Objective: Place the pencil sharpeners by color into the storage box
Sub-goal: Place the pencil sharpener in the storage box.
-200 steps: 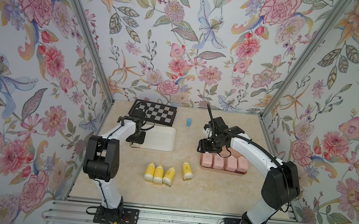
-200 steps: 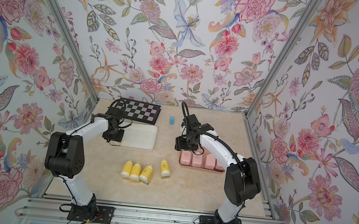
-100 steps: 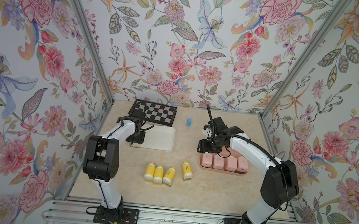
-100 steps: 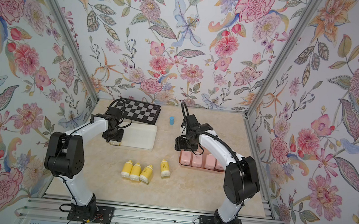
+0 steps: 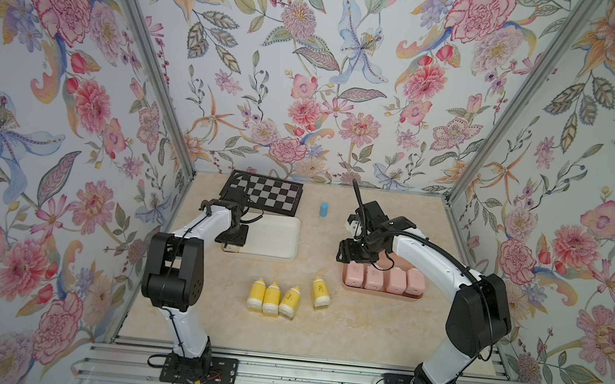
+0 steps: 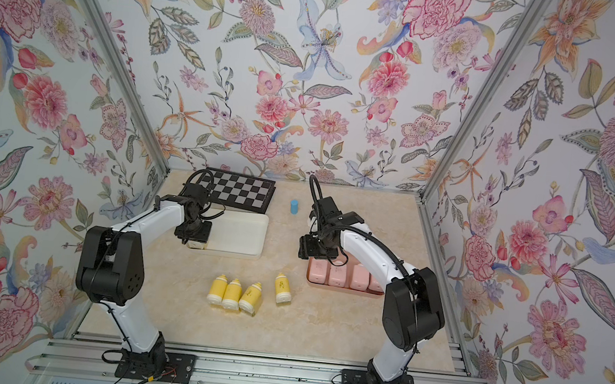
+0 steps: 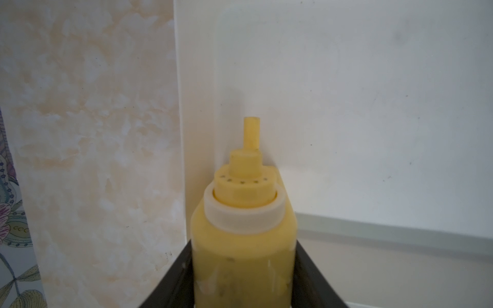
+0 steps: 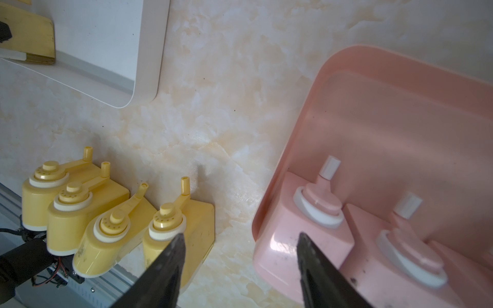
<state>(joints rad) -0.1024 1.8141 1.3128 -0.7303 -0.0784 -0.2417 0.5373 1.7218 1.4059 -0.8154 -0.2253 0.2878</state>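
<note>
Left wrist view: the left gripper [image 7: 242, 244] is clamped on a yellow sharpener [image 7: 240, 192], crank end forward, at the 7 o'clock corner of the white tray [image 7: 373, 106]. In both top views that tray sits at 10 o'clock on the table [image 5: 362, 329]. Four yellow sharpeners [image 5: 272, 298] sit at 6 o'clock. Four pink sharpeners [image 5: 384, 279] line the pink tray [image 8: 400, 106] at 3 o'clock. The right gripper [image 8: 240, 236] hangs over that tray's edge, jaws parted, holding nothing.
</note>
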